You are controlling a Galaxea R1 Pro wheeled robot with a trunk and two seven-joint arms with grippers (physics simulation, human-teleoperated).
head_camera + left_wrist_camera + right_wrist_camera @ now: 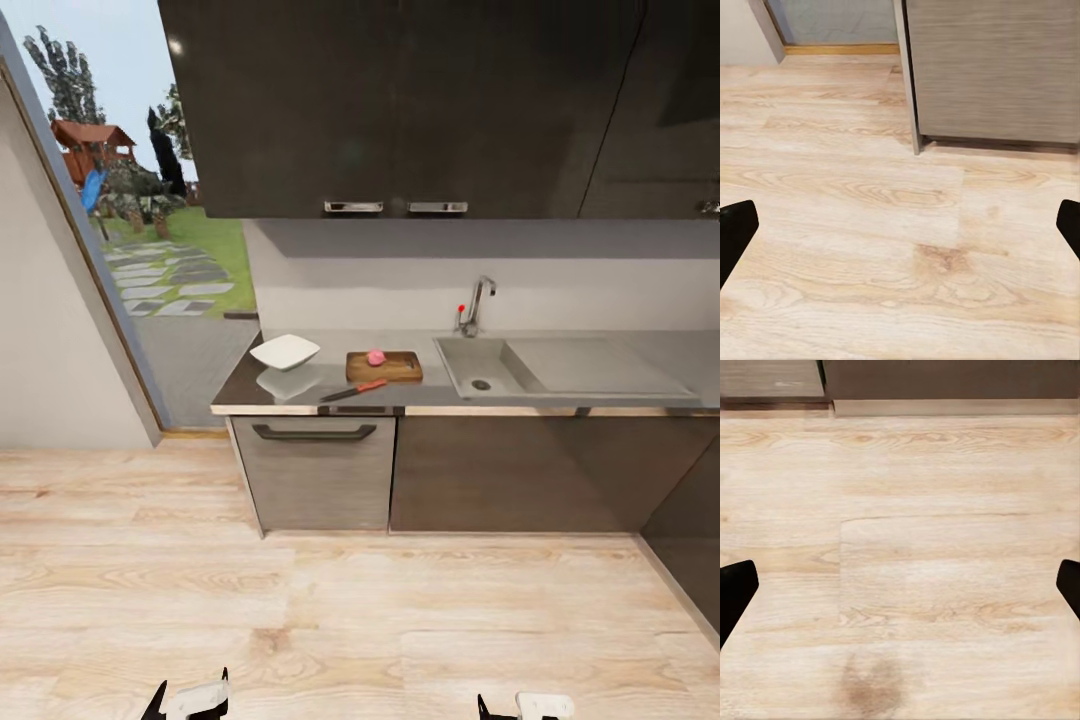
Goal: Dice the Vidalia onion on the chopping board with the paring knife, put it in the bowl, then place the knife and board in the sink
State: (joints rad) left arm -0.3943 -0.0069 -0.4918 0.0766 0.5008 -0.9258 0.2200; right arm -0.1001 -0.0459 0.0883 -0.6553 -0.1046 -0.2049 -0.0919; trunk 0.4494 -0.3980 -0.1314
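So the small pinkish-red Vidalia onion [376, 357] is sitting on the brown wooden chopping board [385, 367], not in the pale grey sink basin [480, 366], so by my read the step in hand is rolling up to the counter and picking up the knife to dice.

Both tools hang low over the wood-plank floor [330, 610], well short of the glossy dark grey countertop [240, 385]. The left gripper [900, 225] has its black fingertips [735, 232] spread wide with nothing between them, and the right gripper [900, 585] looks the same, wide and empty.

Everything is ahead of and above both grippers. The little orange-red-handled paring knife [354, 391] lies just beside the board's near edge, close to the counter lip, dark blade pointing toward the shallow white squarish bowl [285, 351] further over on the left-gripper side.

My tip: park square to the board and not the sink, so the knife ends up straight ahead of one gripper. Come down on the handle from above, across its length. It's lying flat near the edge, so a sloppy nudge could knock it off.
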